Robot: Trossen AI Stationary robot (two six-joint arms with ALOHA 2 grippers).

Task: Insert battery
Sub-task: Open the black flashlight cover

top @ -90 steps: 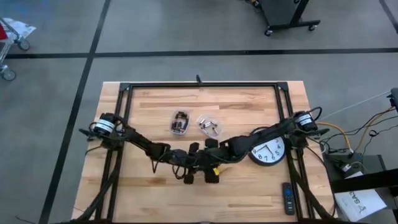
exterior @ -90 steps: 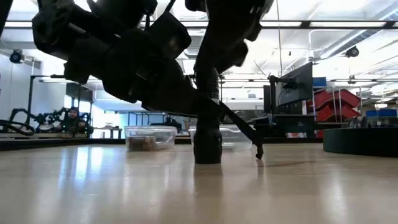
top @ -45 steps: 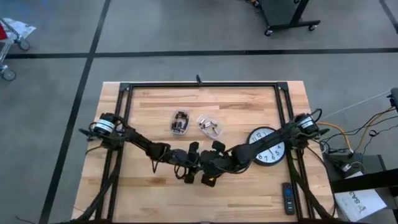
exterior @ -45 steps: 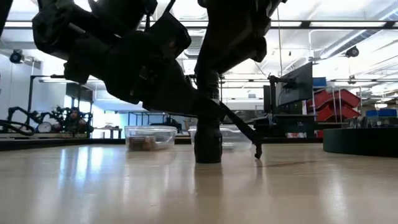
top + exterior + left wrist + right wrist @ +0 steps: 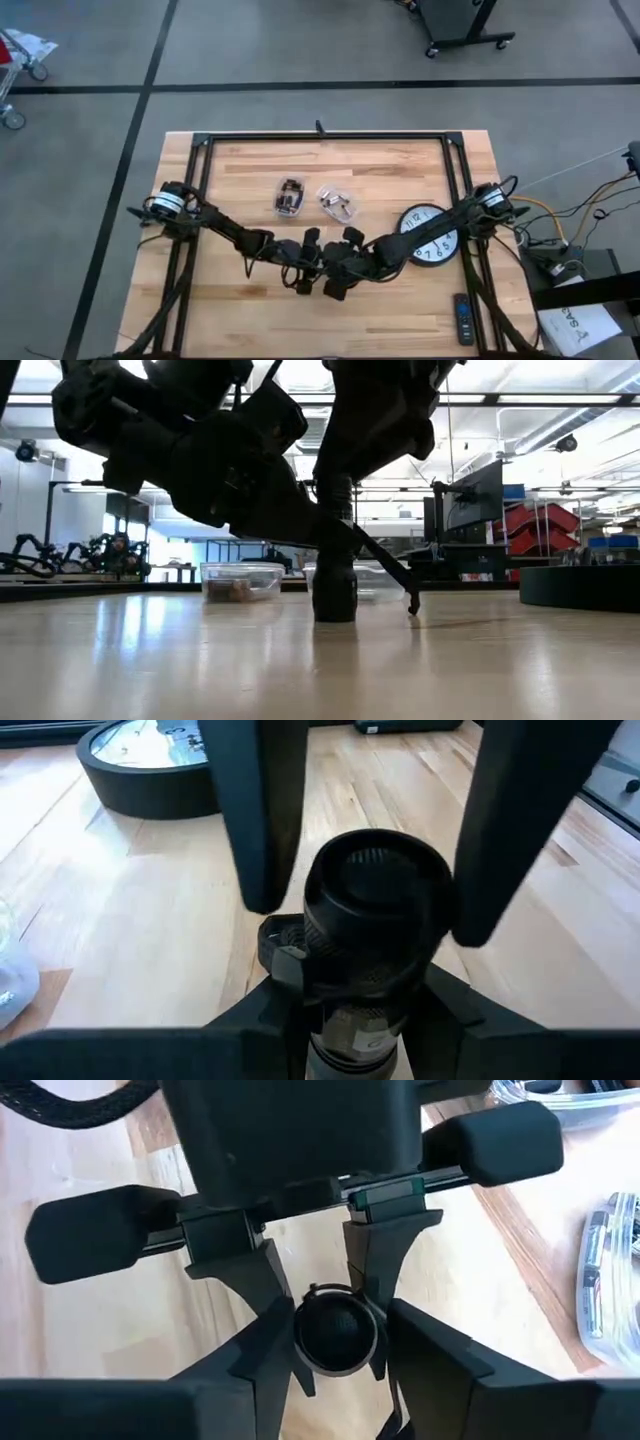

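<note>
Batteries [image 5: 612, 1270] in clear tray [image 5: 338, 202]

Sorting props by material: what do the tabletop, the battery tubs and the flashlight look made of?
Tabletop: pale wood planks, visible grain, glossy.
Tubs: clear plastic, probably; contents show through.
Flashlight: black, ribbed, matte; metal or plastic, unclear. Both hands sit around it.

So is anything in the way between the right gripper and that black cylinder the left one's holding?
Nothing visible. The right gripper sits directly at the black cylinder, which the left gripper's fingers clamp from both sides.
</note>
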